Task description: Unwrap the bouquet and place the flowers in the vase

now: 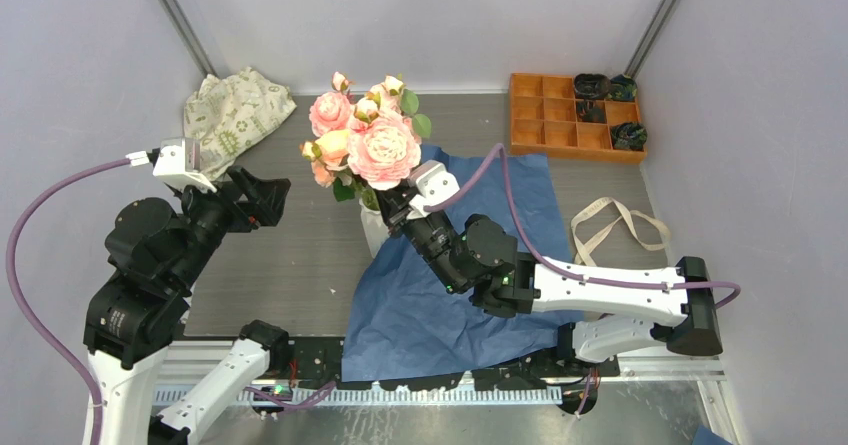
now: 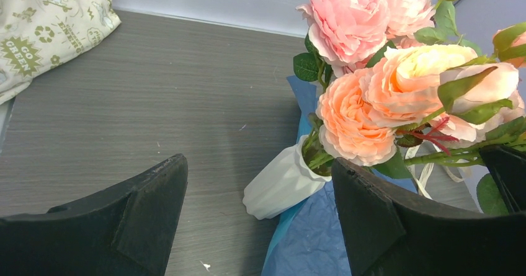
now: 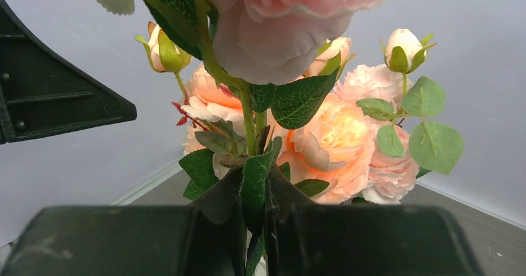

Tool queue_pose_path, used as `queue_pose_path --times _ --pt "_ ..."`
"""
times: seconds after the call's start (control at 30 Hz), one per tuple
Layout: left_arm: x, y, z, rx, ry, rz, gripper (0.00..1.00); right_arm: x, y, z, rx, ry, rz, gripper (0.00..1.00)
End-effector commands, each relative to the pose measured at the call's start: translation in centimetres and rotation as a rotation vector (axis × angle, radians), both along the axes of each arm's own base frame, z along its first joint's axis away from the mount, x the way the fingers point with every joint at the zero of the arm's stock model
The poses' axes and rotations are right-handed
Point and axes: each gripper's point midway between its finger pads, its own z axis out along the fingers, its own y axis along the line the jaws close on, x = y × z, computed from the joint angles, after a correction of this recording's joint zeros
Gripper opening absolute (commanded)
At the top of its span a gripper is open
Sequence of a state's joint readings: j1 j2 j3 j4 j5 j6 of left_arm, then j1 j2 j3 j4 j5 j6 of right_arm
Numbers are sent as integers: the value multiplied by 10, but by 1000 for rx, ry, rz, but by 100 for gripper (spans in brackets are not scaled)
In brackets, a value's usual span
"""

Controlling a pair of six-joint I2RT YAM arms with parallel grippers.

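Right wrist view: your right pincer (image 3: 254,226) is clenched on the stems of the flowers (image 3: 335,133), which sit in the vase (image 2: 282,183) just below it. Left pincer (image 1: 262,197) hangs released, vase just ahead. Placing looks nearly done; next, release gently and lift clear.

Glossy ribbed ceramic vase (image 2: 282,186), crinkly matt blue paper (image 1: 430,305), wood-grain table (image 1: 300,255).
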State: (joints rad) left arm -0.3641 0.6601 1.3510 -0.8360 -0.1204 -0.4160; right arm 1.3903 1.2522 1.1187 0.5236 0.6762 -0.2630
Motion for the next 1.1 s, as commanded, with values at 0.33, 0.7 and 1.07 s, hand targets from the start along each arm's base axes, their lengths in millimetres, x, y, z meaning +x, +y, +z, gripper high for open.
queue_pose_path --times 0.33,0.7,1.07 --pt "0 0 6 -20 -23 1 86 7 1 -20 -34 45 -62 1" --pt "-1 2 4 -14 -24 10 86 11 7 -34 -71 50 -88 1" --pt "-1 1 4 -16 -24 7 86 13 14 -66 -100 104 -90 1"
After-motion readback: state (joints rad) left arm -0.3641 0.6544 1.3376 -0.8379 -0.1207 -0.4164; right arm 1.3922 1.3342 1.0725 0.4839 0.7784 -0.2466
